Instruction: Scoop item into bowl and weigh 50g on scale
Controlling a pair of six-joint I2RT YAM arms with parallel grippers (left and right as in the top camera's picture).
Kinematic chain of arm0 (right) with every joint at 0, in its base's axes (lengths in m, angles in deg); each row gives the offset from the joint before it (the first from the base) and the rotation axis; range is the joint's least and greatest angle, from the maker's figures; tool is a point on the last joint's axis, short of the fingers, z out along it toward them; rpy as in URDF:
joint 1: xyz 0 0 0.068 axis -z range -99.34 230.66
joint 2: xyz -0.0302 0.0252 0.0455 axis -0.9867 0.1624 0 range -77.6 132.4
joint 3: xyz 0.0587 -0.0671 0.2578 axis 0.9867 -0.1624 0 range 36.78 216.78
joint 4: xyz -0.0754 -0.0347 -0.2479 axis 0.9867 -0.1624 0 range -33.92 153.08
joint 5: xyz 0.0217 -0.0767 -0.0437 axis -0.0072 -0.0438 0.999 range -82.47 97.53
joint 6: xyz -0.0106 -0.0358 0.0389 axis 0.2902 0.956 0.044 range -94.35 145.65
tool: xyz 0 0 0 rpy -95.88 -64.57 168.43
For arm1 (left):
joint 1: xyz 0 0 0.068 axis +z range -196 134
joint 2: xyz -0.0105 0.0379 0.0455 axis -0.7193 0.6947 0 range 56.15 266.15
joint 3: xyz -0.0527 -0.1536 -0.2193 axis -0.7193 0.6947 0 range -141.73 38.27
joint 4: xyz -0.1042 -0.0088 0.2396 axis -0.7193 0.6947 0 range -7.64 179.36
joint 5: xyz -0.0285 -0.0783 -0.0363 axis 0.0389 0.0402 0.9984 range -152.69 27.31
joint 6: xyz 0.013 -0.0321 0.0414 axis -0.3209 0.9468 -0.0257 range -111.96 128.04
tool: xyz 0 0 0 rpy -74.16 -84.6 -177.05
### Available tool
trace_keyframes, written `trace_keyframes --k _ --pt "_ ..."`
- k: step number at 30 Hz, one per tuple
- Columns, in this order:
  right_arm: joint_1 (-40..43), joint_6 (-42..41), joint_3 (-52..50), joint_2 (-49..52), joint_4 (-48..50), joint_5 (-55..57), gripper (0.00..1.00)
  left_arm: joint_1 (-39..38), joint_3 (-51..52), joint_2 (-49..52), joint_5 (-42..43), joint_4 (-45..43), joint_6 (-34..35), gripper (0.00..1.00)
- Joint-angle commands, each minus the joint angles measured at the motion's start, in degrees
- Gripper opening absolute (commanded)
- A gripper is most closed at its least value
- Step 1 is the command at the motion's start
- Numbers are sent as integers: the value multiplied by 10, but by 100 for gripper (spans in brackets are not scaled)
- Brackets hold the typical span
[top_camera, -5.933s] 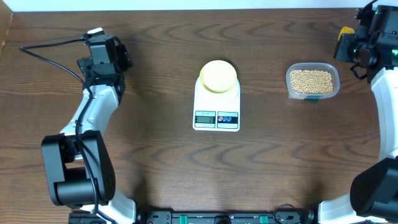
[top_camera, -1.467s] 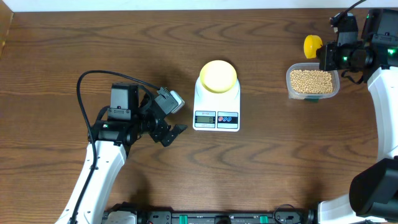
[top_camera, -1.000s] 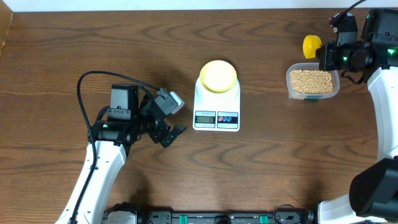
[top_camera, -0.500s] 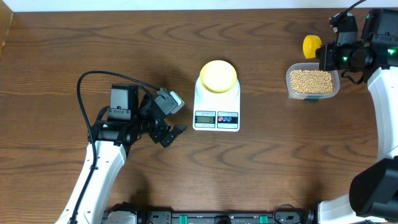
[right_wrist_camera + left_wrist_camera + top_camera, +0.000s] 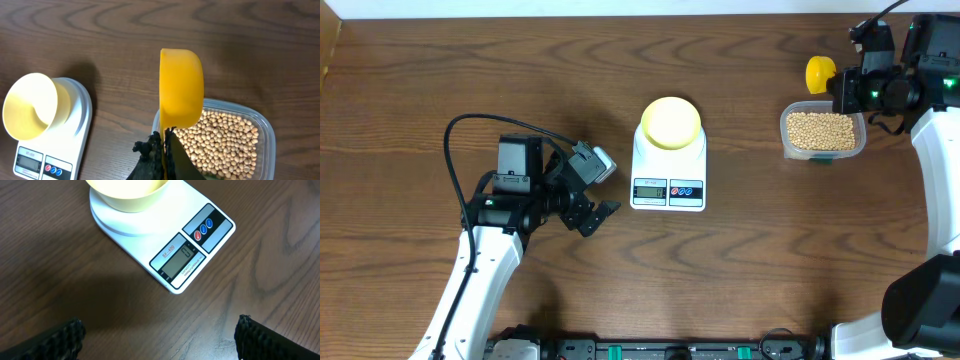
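Note:
The pale-yellow bowl stands empty on the round platform of the white scale, mid-table. Beige beans fill a clear plastic tub to the right. My right gripper hovers at the tub's far edge, shut on the handle of a yellow measuring spoon. In the right wrist view the spoon stands on edge above the beans, with the bowl at left. My left gripper hangs open left of the scale, its fingertips spread wide and empty; the bowl shows at top.
The dark wooden table carries only these objects. A black cable loops over the left arm. The table's back edge runs along the top of the overhead view.
In the last second nothing has visibly moved. Since about six seconds ago the left arm has swung in next to the scale, and the right gripper has come to the tub with the spoon.

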Motion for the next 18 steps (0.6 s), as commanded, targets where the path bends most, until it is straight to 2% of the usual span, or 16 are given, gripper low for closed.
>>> trace_keyframes --k 1,11,18 --pt "-10 6 8 -3 -4 -22 1 3 6 0 -5 2 1 98" --pt "-10 6 8 -3 -22 -49 1 3 6 0 -5 2 0 98" --pt "-8 5 8 -3 -44 -17 1 3 6 0 -5 1 1 98"
